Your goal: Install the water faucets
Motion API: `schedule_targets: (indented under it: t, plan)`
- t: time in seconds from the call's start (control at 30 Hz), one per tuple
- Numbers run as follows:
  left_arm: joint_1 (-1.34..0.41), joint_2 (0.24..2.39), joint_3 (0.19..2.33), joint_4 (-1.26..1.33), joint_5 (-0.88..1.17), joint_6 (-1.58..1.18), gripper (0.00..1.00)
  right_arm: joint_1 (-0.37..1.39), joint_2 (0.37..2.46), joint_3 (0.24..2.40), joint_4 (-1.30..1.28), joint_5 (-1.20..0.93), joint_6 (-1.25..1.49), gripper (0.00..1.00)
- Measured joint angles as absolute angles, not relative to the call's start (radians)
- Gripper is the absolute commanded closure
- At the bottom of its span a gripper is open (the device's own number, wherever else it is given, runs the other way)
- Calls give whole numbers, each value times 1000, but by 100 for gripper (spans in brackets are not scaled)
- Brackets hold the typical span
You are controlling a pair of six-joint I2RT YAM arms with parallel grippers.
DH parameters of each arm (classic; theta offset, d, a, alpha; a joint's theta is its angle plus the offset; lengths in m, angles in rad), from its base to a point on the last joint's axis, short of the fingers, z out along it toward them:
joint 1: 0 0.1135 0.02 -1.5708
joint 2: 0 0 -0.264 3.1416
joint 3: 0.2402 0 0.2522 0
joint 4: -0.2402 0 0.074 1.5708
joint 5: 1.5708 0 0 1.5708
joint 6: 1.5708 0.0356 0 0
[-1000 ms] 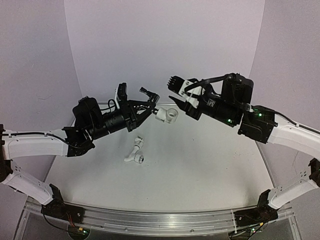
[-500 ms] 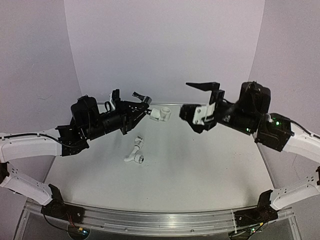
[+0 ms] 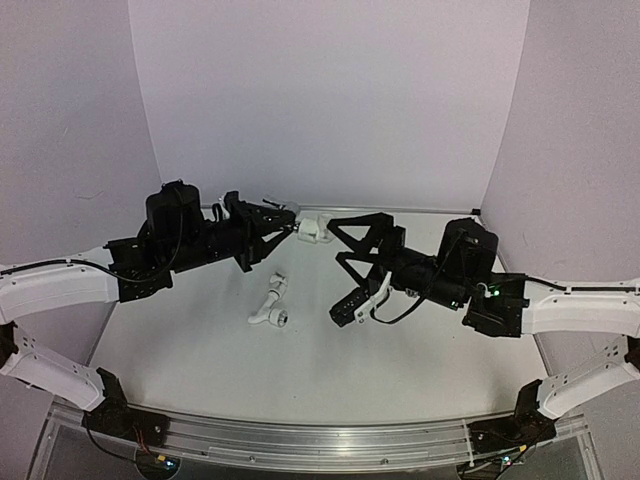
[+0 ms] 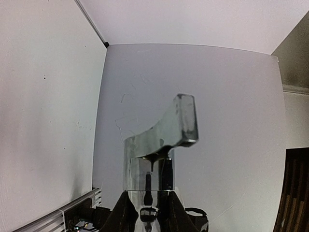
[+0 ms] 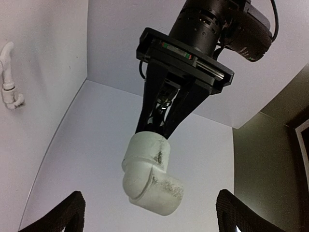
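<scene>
My left gripper is shut on the shiny chrome water faucet, whose lever handle points up and right in the left wrist view. A short white elbow fitting sits on the faucet's far end, held in the air above the table's back. In the right wrist view the elbow hangs from the left gripper's black fingers. My right gripper stands wide open just right of and below the elbow, touching nothing. Its fingertips frame the bottom of its own view.
A longer white bent pipe with a metal-ringed end lies on the white table, left of centre, and appears at the left edge in the right wrist view. White walls enclose the back and sides. A metal rail runs along the near edge.
My right gripper has opened wide, turned, and dropped lower and in toward the elbow. The left arm has carried the faucet and elbow slightly left and down.
</scene>
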State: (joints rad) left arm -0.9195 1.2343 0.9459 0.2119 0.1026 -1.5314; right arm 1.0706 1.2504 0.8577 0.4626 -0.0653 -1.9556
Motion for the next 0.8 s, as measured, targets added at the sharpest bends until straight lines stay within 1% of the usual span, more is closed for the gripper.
schedule_targets:
  t: [0.2, 0.47, 0.6, 0.8]
  plan:
    - [-920, 1238, 946, 213, 133, -1571, 100, 1071, 1309, 858, 583, -91, -1984, 27]
    - [-920, 1245, 946, 218, 160, -1582, 100, 1071, 1366, 860, 613, -97, -1994, 30]
    - [-920, 1248, 946, 218, 173, -1588, 100, 1071, 1391, 875, 614, -91, -1994, 36]
    - [-920, 1255, 946, 226, 202, -1589, 100, 1071, 1403, 897, 617, -80, -1998, 40]
